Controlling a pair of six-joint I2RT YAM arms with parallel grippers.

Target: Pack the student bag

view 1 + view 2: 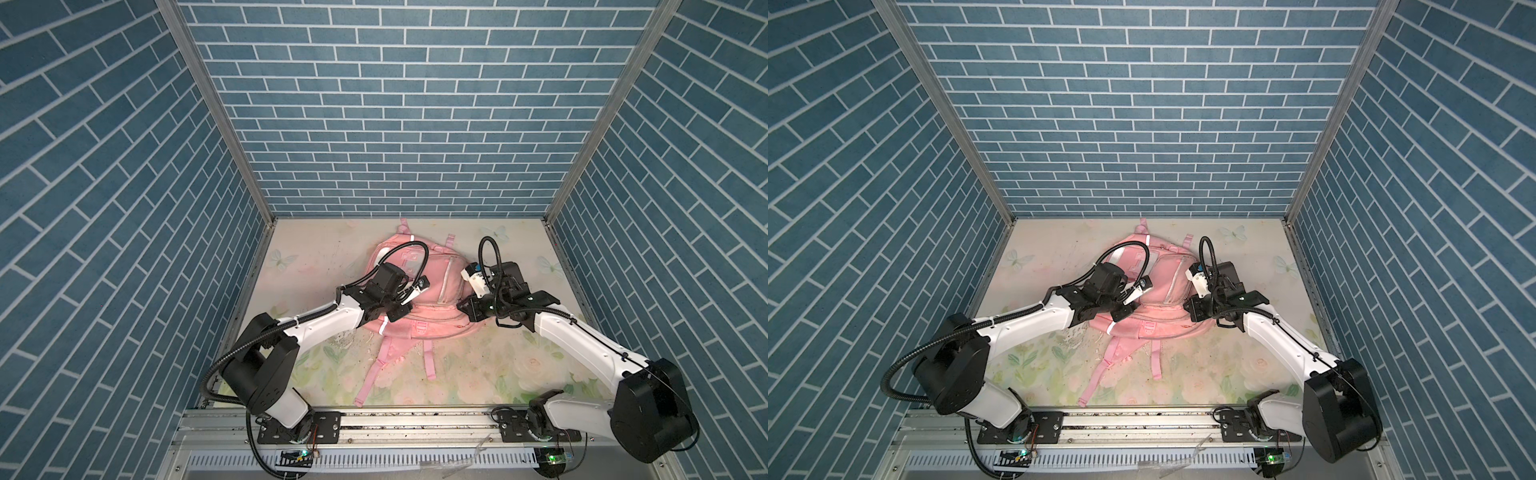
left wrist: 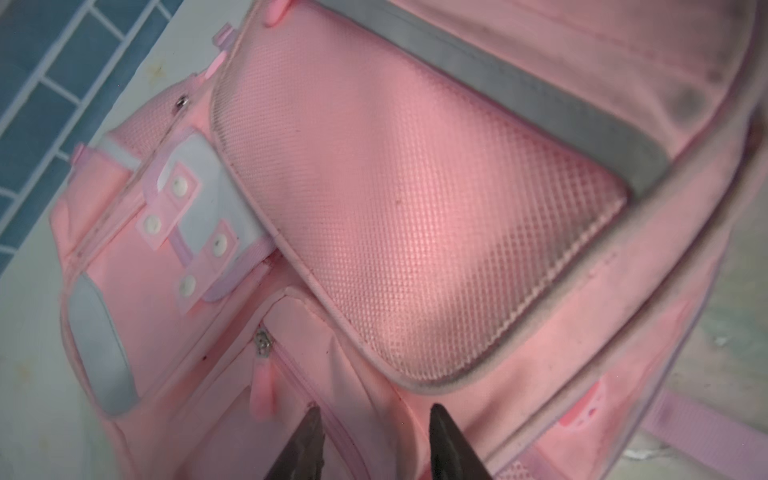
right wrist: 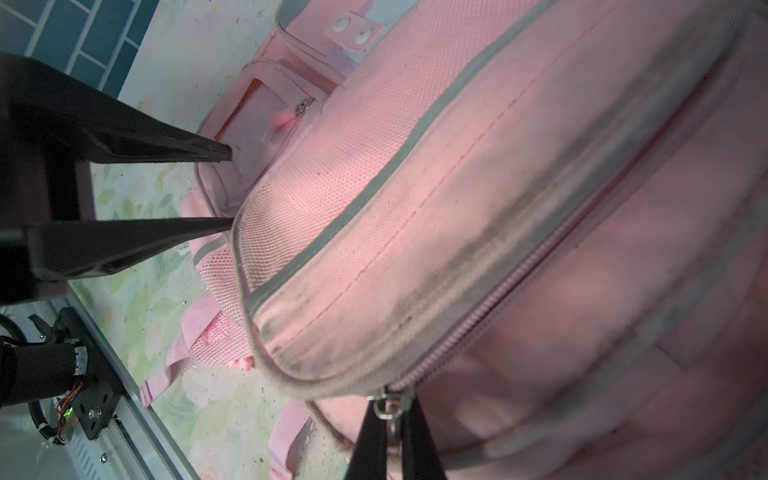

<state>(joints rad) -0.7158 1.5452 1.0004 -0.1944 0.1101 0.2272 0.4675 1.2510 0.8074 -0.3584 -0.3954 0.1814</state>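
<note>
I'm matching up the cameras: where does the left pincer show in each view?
In a top view: left pincer over the student bag's middle.
In a top view: pincer beside the reflective strip.
Left wrist: pincer beside the pink zipper pull.
Right wrist: its fingers pointing at the window pocket.
Landmark: that zipper pull, in both wrist views.
</note>
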